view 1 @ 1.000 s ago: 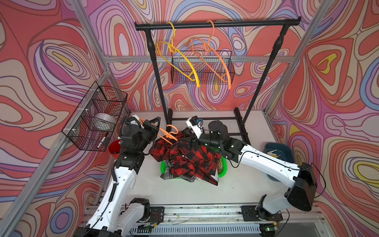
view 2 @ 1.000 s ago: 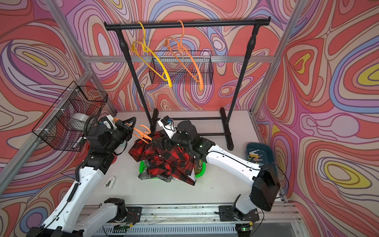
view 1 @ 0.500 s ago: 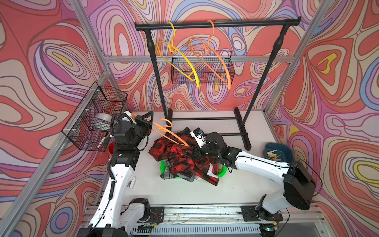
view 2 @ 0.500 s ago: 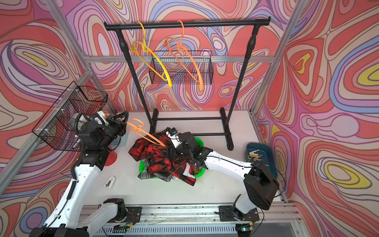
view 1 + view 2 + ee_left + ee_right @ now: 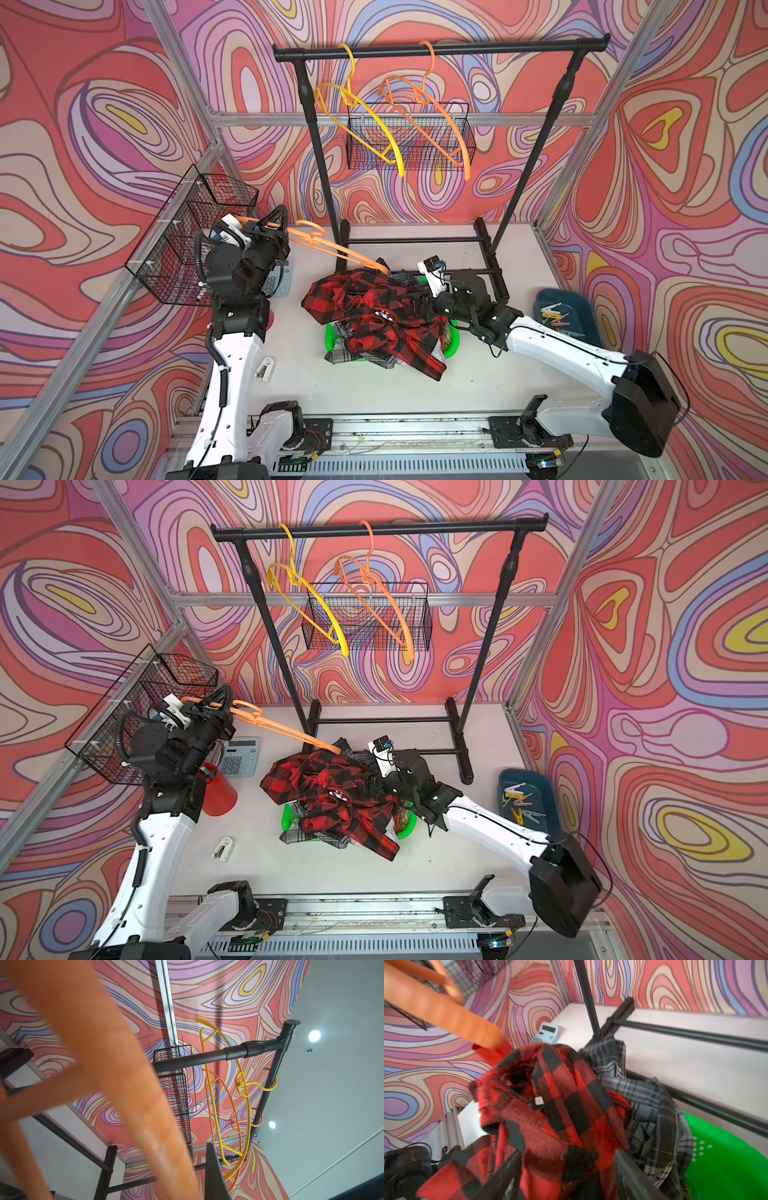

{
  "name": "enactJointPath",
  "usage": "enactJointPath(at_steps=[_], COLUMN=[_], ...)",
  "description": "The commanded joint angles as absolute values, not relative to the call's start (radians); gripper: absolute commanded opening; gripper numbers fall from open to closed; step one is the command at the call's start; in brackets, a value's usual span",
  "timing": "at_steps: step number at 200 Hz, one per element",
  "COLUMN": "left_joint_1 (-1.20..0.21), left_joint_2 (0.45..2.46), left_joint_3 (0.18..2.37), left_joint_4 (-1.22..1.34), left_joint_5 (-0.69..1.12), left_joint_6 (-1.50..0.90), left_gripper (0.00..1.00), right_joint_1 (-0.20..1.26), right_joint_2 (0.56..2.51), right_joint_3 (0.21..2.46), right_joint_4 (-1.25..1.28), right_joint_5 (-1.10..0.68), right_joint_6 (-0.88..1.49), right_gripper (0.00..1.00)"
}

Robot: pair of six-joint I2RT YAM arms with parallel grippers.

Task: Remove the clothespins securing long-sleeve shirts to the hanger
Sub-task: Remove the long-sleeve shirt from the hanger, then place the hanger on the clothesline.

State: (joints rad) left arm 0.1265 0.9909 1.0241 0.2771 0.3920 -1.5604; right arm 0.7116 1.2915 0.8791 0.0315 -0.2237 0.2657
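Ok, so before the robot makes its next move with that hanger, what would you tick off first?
1. Left end effector shut on the orange hanger: ok.
2. Hanger's far end out of the red-black shirt: ok, the right wrist view shows its tip bare, outside the collar.
3. Right end effector gripping the shirt: no; its jaws stand apart with red cloth between them.
4. No clothespins left on the shirt: cannot tell; none show, but the folds hide much.
5. Removed clothespins in the blue tray: ok, several lie there.
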Motion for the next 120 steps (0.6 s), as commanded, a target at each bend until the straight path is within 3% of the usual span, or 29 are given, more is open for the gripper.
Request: enactJointPath(at_steps=[1,31,120], left_joint_1=[0.135,0.138,0.138], left_joint_2=[0.985,0.976,0.983], left_joint_3=[0.973,0.943,0.905], left_joint_4=[0.405,0.402,0.445], left_joint_5=[0.403,0.403,0.412], left_joint_6=[-1.698,-1.736,-1.818], left_gripper=[0.00,0.00,0.00], right_joint_1=[0.707,0.707,0.707], right_joint_2=[1.232,1.228,1.414], right_joint_3=[0.964,1.084,1.234], right_joint_4=[-0.023,-0.091,0.083], right_joint_5=[-0.309,-0.392,-0.482], right_joint_6=[0.173,0.099,0.060], right_gripper=[0.72,0.73,0.73])
